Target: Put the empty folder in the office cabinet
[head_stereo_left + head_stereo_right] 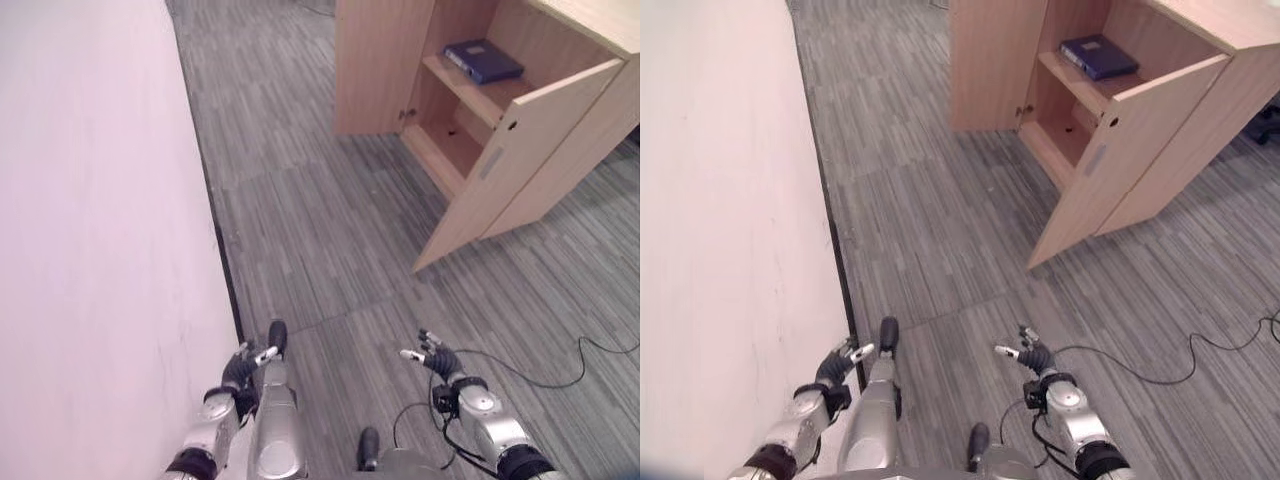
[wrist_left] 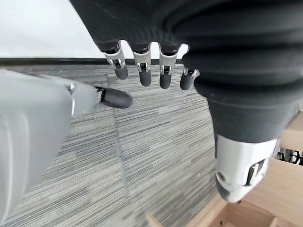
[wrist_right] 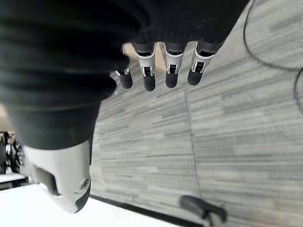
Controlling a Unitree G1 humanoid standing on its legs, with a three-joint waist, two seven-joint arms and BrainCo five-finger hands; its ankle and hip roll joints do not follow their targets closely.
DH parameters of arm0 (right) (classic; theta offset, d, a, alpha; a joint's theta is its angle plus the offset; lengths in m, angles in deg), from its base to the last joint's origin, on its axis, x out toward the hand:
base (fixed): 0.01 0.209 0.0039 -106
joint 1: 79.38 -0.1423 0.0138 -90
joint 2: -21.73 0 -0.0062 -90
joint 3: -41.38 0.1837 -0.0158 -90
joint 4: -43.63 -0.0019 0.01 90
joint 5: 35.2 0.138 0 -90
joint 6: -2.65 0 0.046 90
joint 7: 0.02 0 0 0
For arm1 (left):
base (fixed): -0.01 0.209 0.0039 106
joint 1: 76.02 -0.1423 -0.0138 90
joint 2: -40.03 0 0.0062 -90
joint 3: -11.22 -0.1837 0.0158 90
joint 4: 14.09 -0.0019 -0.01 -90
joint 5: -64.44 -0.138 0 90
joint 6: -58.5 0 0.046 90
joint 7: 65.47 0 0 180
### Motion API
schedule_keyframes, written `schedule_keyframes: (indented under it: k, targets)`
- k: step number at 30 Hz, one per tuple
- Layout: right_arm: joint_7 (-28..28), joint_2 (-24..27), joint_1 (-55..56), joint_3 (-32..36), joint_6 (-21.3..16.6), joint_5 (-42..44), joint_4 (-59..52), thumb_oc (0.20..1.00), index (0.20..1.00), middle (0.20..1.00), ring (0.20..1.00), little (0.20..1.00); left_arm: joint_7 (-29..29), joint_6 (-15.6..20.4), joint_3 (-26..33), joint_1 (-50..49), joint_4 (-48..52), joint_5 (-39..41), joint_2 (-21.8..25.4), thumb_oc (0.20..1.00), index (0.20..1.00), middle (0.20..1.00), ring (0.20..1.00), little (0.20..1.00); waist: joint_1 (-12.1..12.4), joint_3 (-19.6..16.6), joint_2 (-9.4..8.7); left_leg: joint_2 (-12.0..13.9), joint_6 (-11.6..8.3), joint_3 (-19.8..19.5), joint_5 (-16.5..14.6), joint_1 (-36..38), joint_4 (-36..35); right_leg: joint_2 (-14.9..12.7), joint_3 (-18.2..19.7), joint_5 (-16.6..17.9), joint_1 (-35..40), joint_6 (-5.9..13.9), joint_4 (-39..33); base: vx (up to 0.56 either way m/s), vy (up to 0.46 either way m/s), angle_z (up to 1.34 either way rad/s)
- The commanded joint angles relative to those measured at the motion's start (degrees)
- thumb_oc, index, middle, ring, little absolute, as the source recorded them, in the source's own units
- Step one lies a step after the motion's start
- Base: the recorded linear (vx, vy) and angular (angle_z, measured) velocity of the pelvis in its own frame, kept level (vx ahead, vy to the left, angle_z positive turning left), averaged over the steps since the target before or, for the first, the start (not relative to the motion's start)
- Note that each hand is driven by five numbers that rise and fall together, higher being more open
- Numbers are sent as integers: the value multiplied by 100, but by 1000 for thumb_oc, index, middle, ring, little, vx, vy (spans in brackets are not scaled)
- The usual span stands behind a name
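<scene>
Right hand (image 1: 436, 357) open over striped grey carpet (image 1: 330, 230).

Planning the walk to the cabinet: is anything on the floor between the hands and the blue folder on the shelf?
Nothing visible does. Bare carpet lies between the left hand, right hand and the cabinet; its door stands open beside the blue folder.

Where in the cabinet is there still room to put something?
The upper shelf is only partly taken by the blue folder; there is bare shelf beside it and in front of it. The lower compartment looks free. The open door borders the way in. Both hands, left hand and right hand, hold nothing.
</scene>
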Motion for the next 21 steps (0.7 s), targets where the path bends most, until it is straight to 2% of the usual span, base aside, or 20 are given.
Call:
schedule_keyframes:
  k: [1,3,4,5,6,7,8,10,11,12,13,14,15,16,17,18,19,20,21]
  targets:
    - [85,-95,-102,52,-183,74,-459,1000,1000,1000,1000,1000,-5,312,-51,-152,927,16,388,1000,1000,1000,1000,1000,280,-424,-334,-127,-63,-3,1205,-278,168,-741,366,-257,1184,594,143,367,191,-61]
    - [131,-182,-105,24,-183,44,-360,1000,1000,1000,1000,1000,4,288,-52,-167,913,-68,478,1000,1000,1000,1000,1000,341,-512,-495,-394,166,149,1118,-87,182,-927,430,446,969,769,868,492,308,-36]
    - [151,-224,-173,-4,-160,30,-410,1000,1000,1000,1000,1000,-16,305,-44,-156,1008,-62,583,1000,1000,1000,1000,1000,329,-470,-512,-533,437,284,905,163,165,-1010,494,1269,298,857,2097,414,367,-11]
    - [182,-236,-220,-35,-203,48,-403,1000,1000,1000,1000,1000,-22,322,-21,-145,1034,-26,648,1000,1000,1000,1000,1000,308,-439,-458,-598,581,333,786,324,121,-1037,398,1823,42,949,2609,293,292,-12]
    - [182,-236,-220,-35,-203,48,-403,1000,1000,1000,1000,1000,-22,322,-21,-145,1034,-26,648,1000,1000,1000,1000,1000,308,-439,-458,-598,581,333,786,324,121,-1037,398,1823,42,949,2609,328,338,20]
    - [207,-255,-315,-34,-199,33,-464,1000,1000,1000,1000,1000,-32,316,-3,-107,1158,29,715,1000,1000,1000,1000,1000,257,-378,-355,-721,816,412,529,659,84,-1212,12,2236,-290,1086,3408,597,440,35]
    - [185,-297,-250,61,-155,13,-444,1000,1000,1000,1000,1000,-90,311,38,-122,1144,-21,693,1000,1000,1000,1000,1000,-30,-283,-194,-929,996,322,210,1245,-17,-808,-113,1719,-936,940,4040,593,439,35]
    - [185,-294,-250,61,-153,13,-445,1000,1000,1000,1000,1000,-90,311,38,-121,1144,-21,689,1000,1000,1000,1000,1000,-27,-289,-168,-901,991,318,216,1239,-21,-779,-119,1742,-936,931,4015,330,150,5]
    - [197,-276,-162,137,-163,50,-491,1000,1000,1000,1000,1000,-89,322,102,-147,1161,13,666,1000,1000,1000,1000,1000,-208,-243,-86,-999,1024,256,44,1585,-56,-407,-294,1484,-1384,911,3790,295,84,42]
    - [197,-272,-156,133,-161,50,-496,1000,1000,1000,1000,1000,-90,321,105,-154,1164,12,664,1000,1000,1000,1000,1000,-228,-228,-107,-1028,1025,243,17,1600,-40,-438,-301,1439,-1367,917,3825,566,128,37]
    - [202,-241,-63,202,-161,74,-500,1000,1000,1000,1000,1000,-78,315,104,-186,1229,21,657,1000,1000,1000,1000,1000,-424,-173,-42,-1068,1004,131,-160,1912,-88,-201,-535,1176,-1881,850,3533,422,42,29]
    - [199,-209,-14,263,-152,76,-477,1000,1000,1000,1000,1000,-61,316,115,-203,1279,8,659,1000,1000,1000,1000,1000,-504,-176,-52,-1118,994,85,-274,2047,-94,-103,-607,1178,-2112,784,3127,432,42,1]
    - [200,-207,-5,258,-151,76,-480,1000,1000,1000,1000,1000,-61,313,116,-216,1286,6,658,1000,1000,1000,1000,1000,-530,-156,-58,-1126,992,63,-310,2091,-94,-118,-625,1123,-2066,790,3148,341,-30,13]
    - [201,-197,66,314,-147,89,-450,1000,1000,1000,1000,1000,-46,309,131,-252,1334,-3,659,1000,1000,1000,1000,1000,-618,-168,-105,-1191,967,0,-478,2268,-94,-122,-675,1157,-2183,752,2598,559,-127,30]
    - [183,-168,135,419,-141,115,-378,1000,1000,1000,1000,1000,7,315,163,-329,1389,-20,659,1000,1000,1000,1000,1000,-747,-234,-219,-1283,873,-40,-770,2562,-94,-330,-781,1259,-2331,646,1404,563,-126,39]
    - [184,-165,144,414,-143,116,-377,1000,1000,1000,1000,1000,8,315,163,-342,1393,-20,656,1000,1000,1000,1000,1000,-766,-193,-170,-1224,859,-59,-815,2638,-94,-272,-823,1268,-2204,641,1314,781,-193,45]
    - [176,-130,206,504,-141,139,-272,1000,1000,1000,1000,1000,53,323,187,-390,1431,-74,630,1000,1000,1000,1000,1000,-897,-272,-168,-1189,752,-118,-1091,2931,-94,-381,-901,1570,-2271,660,272,621,-148,36]
    - [176,-141,249,575,-135,148,-201,1000,1000,1000,1000,1000,68,332,213,-400,1436,-108,608,1000,1000,1000,1000,1000,-990,-299,-179,-1170,697,-141,-1208,3103,-94,-533,-901,1806,-2453,734,-13,620,-141,46]
    - [177,-133,254,573,-138,148,-198,1000,1000,1000,1000,1000,69,333,212,-408,1438,-111,599,1000,1000,1000,1000,1000,-983,-290,-126,-1117,691,-128,-1248,3142,-94,-471,-919,1836,-2382,739,-91,422,-112,40]
